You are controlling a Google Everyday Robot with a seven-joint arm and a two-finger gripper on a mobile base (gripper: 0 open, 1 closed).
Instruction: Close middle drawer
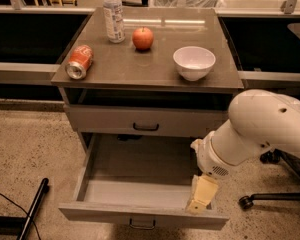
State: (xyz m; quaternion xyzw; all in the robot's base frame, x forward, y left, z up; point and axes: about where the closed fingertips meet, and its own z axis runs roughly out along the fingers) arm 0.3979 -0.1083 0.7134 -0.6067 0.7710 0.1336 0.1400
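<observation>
One camera view looks down on the front of a grey cabinet (155,79), and the middle drawer (115,215) stands pulled far out toward the camera, its plain inside bare. The low front panel runs left to right and faces the viewer. The box itself reaches back under the cabinet, so closing it means a straight push away from the camera. Its dark handle (141,226) sits at the centre of the front, at the lower edge of the view. The gripper (202,194) hangs from the white arm (255,129) over the drawer's right front corner, its tip close to the inner face of the front panel. The gripper is open. It has probably been brought there to reach the front before pushing. The upper drawer front (146,121) is shut.
</observation>
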